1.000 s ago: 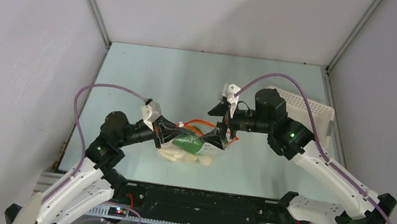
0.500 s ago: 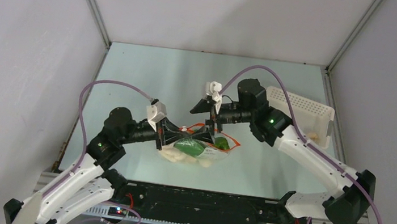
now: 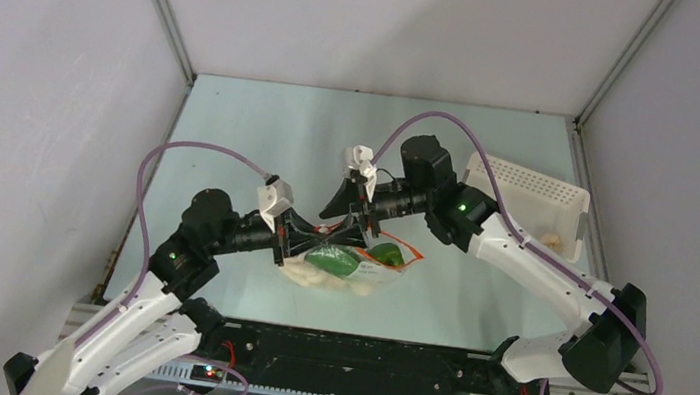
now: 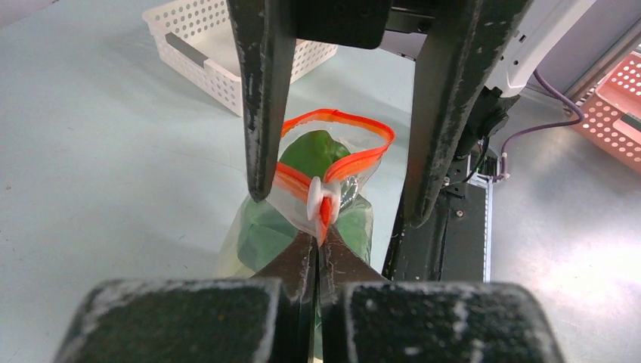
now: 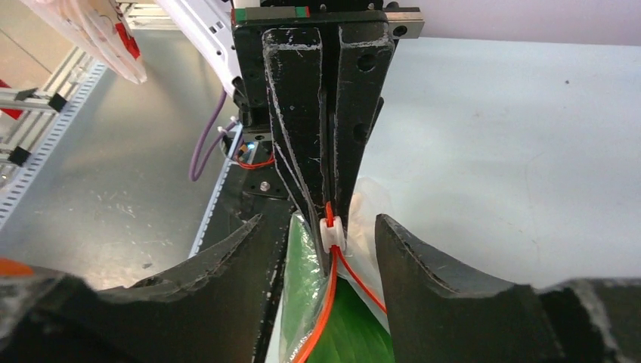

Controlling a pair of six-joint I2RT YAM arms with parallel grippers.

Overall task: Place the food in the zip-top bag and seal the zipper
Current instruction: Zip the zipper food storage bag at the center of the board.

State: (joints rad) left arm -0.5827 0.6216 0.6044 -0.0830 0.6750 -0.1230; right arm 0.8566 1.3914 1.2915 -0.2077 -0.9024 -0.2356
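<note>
Top external: zip-top bag (image 3: pixel 353 270) is held up over the tabletop (image 3: pixel 263 136) near its front middle, between the two arms. Green food (image 3: pixel 331 261) and cream food (image 3: pixel 314 276) are showing through the plastic. Left end effector (image 3: pixel 311 237) is reaching in from the left and meeting the bag's left end. Right end effector (image 3: pixel 358 227) is reaching in over the zipper (image 3: pixel 407 256) from the right. White basket (image 3: pixel 528 194) is sitting at the right, well apart from the bag. Left wrist: left end effector (image 4: pixel 317 243) is pinching the bag's corner, fingers pressed together just below a white slider (image 4: pixel 315 198). The zipper (image 4: pixel 340 117) is looping open beyond it, with a green piece (image 4: pixel 311 151) inside the mouth. Right end effector (image 4: pixel 336 210) is hanging spread wide, one finger on each side of the strip; whether either finger is touching it, cannot tell. Right wrist: right end effector (image 5: pixel 321 225) is gaping, the slider (image 5: pixel 332 234) sitting between its fingertips. Left end effector (image 5: pixel 326 203) is facing it, closed on the bag's end right at the slider. The zipper (image 5: pixel 328 302) is running toward the camera over green food (image 5: pixel 355 333).
</note>
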